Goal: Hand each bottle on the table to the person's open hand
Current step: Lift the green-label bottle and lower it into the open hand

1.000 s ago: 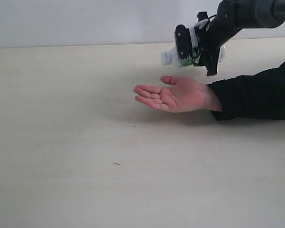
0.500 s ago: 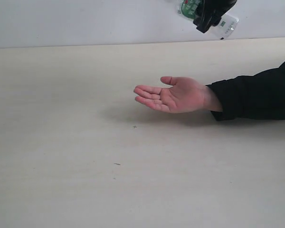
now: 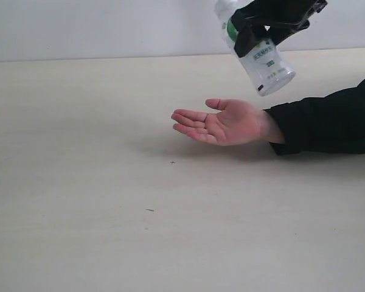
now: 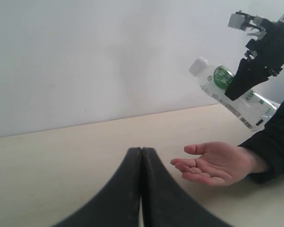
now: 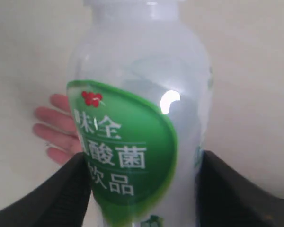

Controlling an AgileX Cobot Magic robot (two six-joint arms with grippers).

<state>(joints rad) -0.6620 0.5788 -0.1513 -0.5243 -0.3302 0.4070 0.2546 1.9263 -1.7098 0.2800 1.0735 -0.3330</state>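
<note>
Green-labelled bottle, just one, one open hand

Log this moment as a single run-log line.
right tool: gripping white-green label bottle, tilted, in air above open hand, no contact | left tool: shut, empty | handover: not yet done

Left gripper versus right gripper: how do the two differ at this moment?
The left gripper is shut, fingers pressed together; the right gripper stands wide around a bottle. The left gripper holds nothing; the right gripper carries that green-labelled bottle tilted, cap upward. The right gripper hangs in the air near the person's open hand; the left gripper faces it from farther off. Both have black fingers.
</note>
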